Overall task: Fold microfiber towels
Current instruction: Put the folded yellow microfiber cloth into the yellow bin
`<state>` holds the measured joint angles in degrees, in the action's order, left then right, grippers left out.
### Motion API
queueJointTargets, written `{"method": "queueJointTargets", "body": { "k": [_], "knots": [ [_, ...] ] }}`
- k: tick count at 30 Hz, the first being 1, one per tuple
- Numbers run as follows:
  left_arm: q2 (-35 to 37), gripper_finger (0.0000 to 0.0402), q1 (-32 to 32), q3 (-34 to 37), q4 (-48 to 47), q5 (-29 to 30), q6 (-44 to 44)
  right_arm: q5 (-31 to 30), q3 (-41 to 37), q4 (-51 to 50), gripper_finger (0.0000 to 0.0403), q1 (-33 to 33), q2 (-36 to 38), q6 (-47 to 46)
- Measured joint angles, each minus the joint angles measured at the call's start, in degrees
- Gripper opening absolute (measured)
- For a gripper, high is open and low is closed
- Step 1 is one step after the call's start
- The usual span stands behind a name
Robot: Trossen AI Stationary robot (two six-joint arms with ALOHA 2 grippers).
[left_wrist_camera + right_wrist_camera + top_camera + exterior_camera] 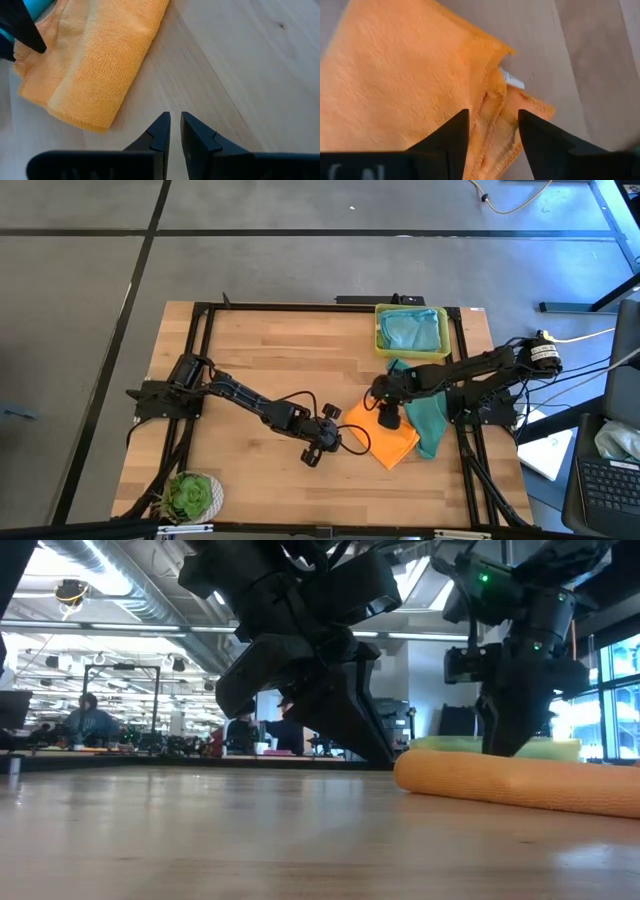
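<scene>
Orange microfiber towel [385, 442]: folded on desk [260, 370], beside teal cloth [430, 420].
Right claw [493, 131]: apart, straddling towel's layered corner.
Left claw [175, 131]: nearly together, just beside towel.
Risk: pinching one layer could undo the fold.

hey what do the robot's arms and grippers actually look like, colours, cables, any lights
Both arms are black, jointed and slim, mounted on a black frame at the table's sides. Black cables loop along the left arm; the right arm carries a round black-and-white unit near its base and shows small green lights in the low view. The left gripper and the right gripper each have matte black, wedge-shaped jaws tapering to tips.
</scene>
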<state>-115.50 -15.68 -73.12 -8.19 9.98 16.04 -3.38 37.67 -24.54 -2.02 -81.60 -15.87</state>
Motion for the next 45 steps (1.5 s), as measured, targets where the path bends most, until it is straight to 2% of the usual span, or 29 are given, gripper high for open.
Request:
{"method": "queueJointTargets", "body": {
  "k": [3, 7, 9, 13, 15, 18, 22, 25, 28, 32, 38, 40, 45],
  "knots": [
    [0.00, 0.0037, 0.00, 0.00, 0.00, 0.00, -0.49, -3.14, -0.01, -1.70, 0.0179, 0.00, 0.00, -0.27],
    [0.00, 0.0037, 0.00, 0.00, 0.00, 0.00, -0.51, -1.05, -0.59, -0.09, 0.0191, 0.04, 0.00, -1.95],
    [0.00, 0.0037, 0.00, 0.00, -0.06, 0.00, -0.52, -1.71, 0.22, -3.05, 0.0197, -0.03, 0.00, -2.01],
    [0.02, 0.0037, 0.00, 0.00, -1.75, 0.04, -0.75, -10.74, 7.02, -13.76, 0.0206, -1.07, 0.00, -4.54],
    [0.02, 0.0036, 0.00, -0.02, -4.54, 1.78, -0.94, -14.98, 11.53, -16.97, 0.0208, -3.63, 0.00, -4.54],
    [0.03, 0.0032, 0.01, -0.01, -11.04, 6.89, -2.08, -16.75, 16.89, -17.48, 0.0209, -8.93, 0.07, -5.84],
    [0.05, 0.0020, 0.46, -0.03, -17.11, 9.14, -4.84, -16.87, 18.43, -12.64, 0.0209, -17.38, -1.04, -16.96],
    [0.11, 0.0010, 0.63, -0.09, -18.56, 9.03, -5.72, -16.99, 18.38, -10.30, 0.0209, -24.67, -4.32, -24.87],
    [0.33, 0.0002, 0.41, -0.09, -20.06, 9.12, -6.41, -19.76, 19.69, -8.25, 0.0209, -30.99, -9.49, -29.37],
    [0.59, 0.0003, 0.31, -0.06, -20.66, 9.22, -6.45, -23.25, 27.38, -14.91, 0.0209, -36.19, -20.04, -31.53],
    [2.46, 0.0002, 0.81, 0.04, -21.58, 9.16, -6.55, -22.69, 40.95, -35.17, 0.0209, -37.40, -34.64, -37.83],
    [3.02, 0.0004, 0.81, 0.00, -21.55, 9.24, -6.53, -22.69, 42.07, -36.82, 0.0209, -37.48, -37.08, -38.56],
    [3.43, 0.0001, 0.30, 0.04, -22.51, 8.98, -6.89, -24.10, 40.43, -33.12, 0.0209, -37.67, -38.50, -41.22]
  ]
}}
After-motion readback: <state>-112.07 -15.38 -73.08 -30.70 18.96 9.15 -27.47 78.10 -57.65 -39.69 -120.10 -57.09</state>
